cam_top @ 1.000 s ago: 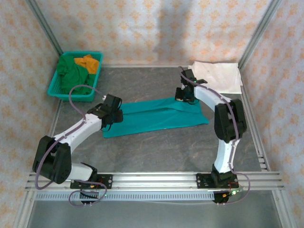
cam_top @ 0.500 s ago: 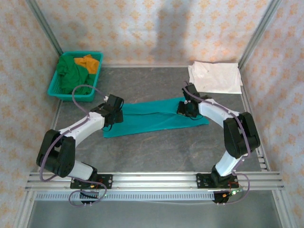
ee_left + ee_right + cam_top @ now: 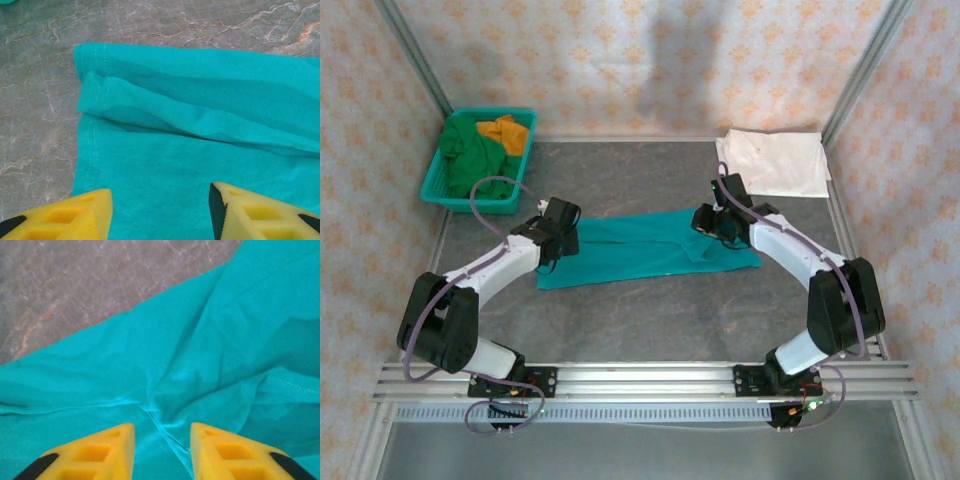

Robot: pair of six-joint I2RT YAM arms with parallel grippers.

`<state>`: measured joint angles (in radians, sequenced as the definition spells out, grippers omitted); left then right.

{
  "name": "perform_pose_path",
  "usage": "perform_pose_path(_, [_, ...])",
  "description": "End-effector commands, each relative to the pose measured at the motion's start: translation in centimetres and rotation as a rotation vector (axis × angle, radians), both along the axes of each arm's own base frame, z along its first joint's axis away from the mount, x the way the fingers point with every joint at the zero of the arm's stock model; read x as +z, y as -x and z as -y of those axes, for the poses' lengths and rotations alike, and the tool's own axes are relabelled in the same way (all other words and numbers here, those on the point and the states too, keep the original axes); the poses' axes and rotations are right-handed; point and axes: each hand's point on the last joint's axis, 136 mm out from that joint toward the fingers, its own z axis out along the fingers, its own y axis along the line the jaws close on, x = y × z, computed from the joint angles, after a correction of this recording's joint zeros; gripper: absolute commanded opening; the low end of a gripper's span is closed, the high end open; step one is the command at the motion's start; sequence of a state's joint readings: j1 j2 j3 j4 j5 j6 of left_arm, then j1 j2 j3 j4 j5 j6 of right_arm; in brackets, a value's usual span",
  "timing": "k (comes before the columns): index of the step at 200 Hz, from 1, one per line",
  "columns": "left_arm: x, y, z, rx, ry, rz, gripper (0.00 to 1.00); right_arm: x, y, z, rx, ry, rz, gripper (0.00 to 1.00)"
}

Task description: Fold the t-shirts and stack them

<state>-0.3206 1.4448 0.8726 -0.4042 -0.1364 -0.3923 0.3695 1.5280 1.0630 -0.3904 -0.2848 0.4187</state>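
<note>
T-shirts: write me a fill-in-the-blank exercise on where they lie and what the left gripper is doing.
1. The left gripper hovers over the teal t-shirt with its jaws ____.
2. The white t-shirt lies at the far ____ corner of the table.
3. The dark green t-shirt and the orange t-shirt lie in a teal plastic ____.
Missing words: open; right; basket.

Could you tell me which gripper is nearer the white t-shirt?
Right. The right gripper is just short of the white t-shirt; the left gripper is at the opposite end of the teal t-shirt.
</note>
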Motion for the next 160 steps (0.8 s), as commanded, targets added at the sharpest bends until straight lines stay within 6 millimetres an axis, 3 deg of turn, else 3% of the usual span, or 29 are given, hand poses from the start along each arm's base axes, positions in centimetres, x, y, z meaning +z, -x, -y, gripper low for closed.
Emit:
perform_pose_path(1, [1.1,-1.3,-0.5,0.03,0.024,0.035,0.59,0.4,-1.6,-0.1,-0.013,-0.008,0.025,0.31])
perform_pose_path(21, [0.9,-1.6,-1.0,0.047,0.049,0.016,0.6,-1.9,-1.7,-0.1,-0.006,0.031,-0.046,0.27])
perform_pose_path(57, [0.4,-2.1,-2.0,0.072,0.099,-0.016,0.62,-5.6,-0.7,2.2,-0.05,0.143,-0.127,0.25])
perform_pose_path(103, [0.1,-2.4,-1.5,0.027,0.07,-0.059,0.62,-5.1,-0.5,4.9,-0.179,0.074,-0.125,0.33])
perform_pose_path(160, [-0.3,-2.4,-0.5,-0.004,0.059,-0.077,0.62,-6.8,-0.1,4.2,-0.217,-0.006,-0.19,0.33])
